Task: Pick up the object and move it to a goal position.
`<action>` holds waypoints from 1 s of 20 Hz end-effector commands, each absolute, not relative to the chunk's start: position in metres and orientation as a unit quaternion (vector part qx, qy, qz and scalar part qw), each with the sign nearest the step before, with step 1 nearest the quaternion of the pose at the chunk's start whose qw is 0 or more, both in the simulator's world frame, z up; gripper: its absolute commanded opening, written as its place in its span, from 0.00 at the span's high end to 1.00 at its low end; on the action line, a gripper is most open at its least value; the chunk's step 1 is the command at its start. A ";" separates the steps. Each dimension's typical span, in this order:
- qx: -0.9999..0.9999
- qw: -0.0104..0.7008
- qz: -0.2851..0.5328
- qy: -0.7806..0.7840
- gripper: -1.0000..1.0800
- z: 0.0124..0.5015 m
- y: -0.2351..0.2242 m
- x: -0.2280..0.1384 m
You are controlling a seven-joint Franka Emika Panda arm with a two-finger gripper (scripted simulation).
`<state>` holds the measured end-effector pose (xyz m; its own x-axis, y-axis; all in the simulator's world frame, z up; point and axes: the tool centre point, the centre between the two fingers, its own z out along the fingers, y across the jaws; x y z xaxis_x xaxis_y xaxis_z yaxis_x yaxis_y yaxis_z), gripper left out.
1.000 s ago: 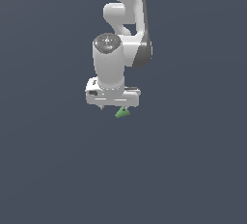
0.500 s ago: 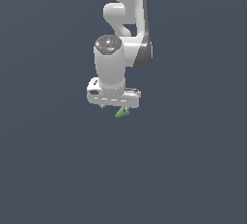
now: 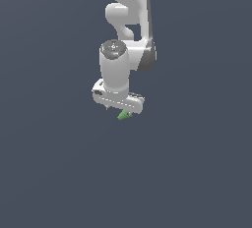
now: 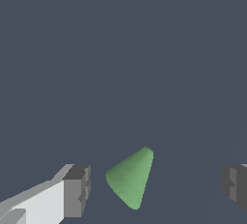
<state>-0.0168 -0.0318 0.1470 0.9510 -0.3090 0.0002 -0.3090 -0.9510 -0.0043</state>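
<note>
We judge the green wedge [image 4: 130, 177], lying untouched between our spread fingers [image 4: 77, 190], light, rigid and smooth, best pinched across its broad end.

Frame edges crop both fingers [image 4: 77, 191], seemingly apart.

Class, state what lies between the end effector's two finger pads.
In the wrist view, the small green wedge-shaped object lies between the pads, touching neither.
</note>
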 end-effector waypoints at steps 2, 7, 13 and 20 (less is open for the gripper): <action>-0.979 0.003 0.000 0.202 0.04 0.140 -0.029 -0.021; -0.964 0.004 0.001 0.267 0.04 0.130 -0.025 -0.028; -0.939 0.004 0.002 0.344 0.04 0.118 -0.021 -0.037; -0.902 0.004 0.002 0.432 0.04 0.105 -0.017 -0.048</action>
